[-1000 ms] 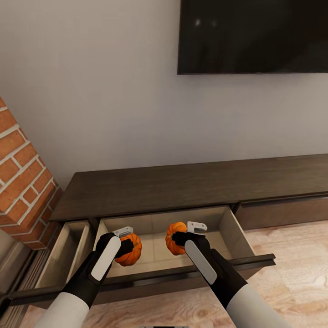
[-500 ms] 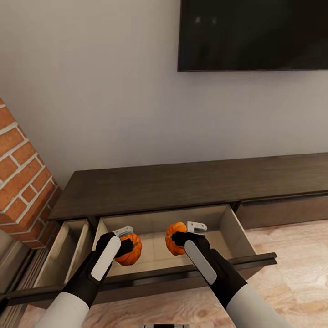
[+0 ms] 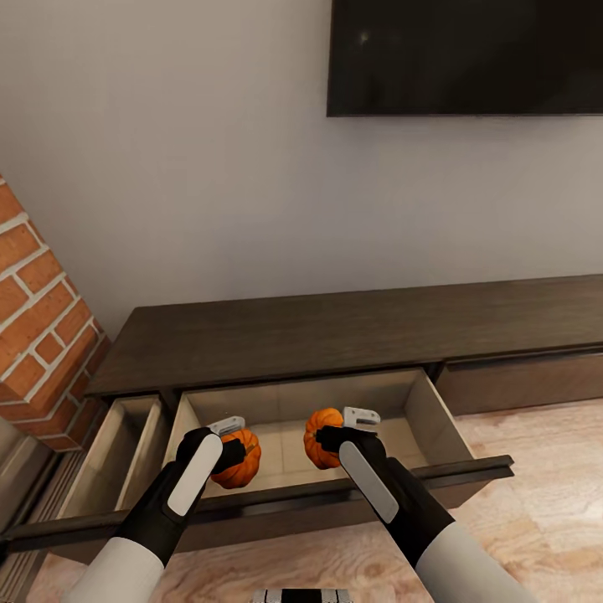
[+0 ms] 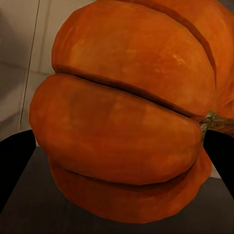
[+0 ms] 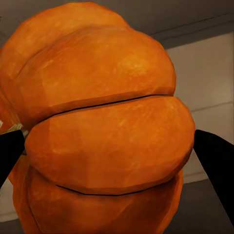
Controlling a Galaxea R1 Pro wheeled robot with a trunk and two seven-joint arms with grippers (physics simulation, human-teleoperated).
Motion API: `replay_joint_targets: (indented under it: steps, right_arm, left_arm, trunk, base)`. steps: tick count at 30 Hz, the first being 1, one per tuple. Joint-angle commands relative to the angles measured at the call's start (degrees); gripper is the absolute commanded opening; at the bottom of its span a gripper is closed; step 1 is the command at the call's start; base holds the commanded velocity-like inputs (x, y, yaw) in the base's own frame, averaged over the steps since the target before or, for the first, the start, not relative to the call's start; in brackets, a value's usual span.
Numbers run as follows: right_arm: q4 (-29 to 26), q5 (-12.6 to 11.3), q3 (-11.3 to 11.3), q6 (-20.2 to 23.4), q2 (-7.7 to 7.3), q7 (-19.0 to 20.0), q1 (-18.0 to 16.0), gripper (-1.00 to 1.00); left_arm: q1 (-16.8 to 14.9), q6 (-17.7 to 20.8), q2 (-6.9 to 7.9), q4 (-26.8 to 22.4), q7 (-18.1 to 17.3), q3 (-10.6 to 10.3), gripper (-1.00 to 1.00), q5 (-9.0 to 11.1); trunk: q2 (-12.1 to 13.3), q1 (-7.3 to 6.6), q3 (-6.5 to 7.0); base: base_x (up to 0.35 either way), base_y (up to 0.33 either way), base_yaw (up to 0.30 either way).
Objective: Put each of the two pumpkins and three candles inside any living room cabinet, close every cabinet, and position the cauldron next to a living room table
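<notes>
Head view: each gripper, left gripper (image 3: pixel 233 442) and right gripper (image 3: pixel 335 433), is clamped on a small bright-orange ribbed pumpkin (image 3: pixel 237 460) (image 3: pixel 322 437) over the open dark-brown wooden cabinet drawer (image 3: pixel 435 431). They look hard, light, maybe slippery; sides give the best hold.

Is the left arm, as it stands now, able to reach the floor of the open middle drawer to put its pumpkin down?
Probably yes. The left end effector holds its pumpkin just above the open drawer, past the front panel, and nothing lies beneath it; the other pumpkin is well aside.
</notes>
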Motion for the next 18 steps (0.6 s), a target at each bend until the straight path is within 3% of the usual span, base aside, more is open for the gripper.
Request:
replay_joint_targets:
  steps: [1,18]
  right_arm:
    - [-0.08,-0.34,0.09,0.14,-0.02,-0.57,-0.05,-1.0]
    - [-0.09,-0.34,0.12,0.16,-0.02,-0.57,-0.05,-1.0]
  left_arm:
    - [-0.03,0.09,0.02,-0.03,0.65,-0.06,-1.0,0.49]
    - [-0.03,0.1,0.02,0.02,0.65,-0.01,-1.0,0.49]
  trunk:
    - [-0.02,-0.01,-0.05]
    - [-0.02,-0.01,-0.05]
  base:
    - [0.0,0.0,0.0]
    - [0.041,0.0,0.0]
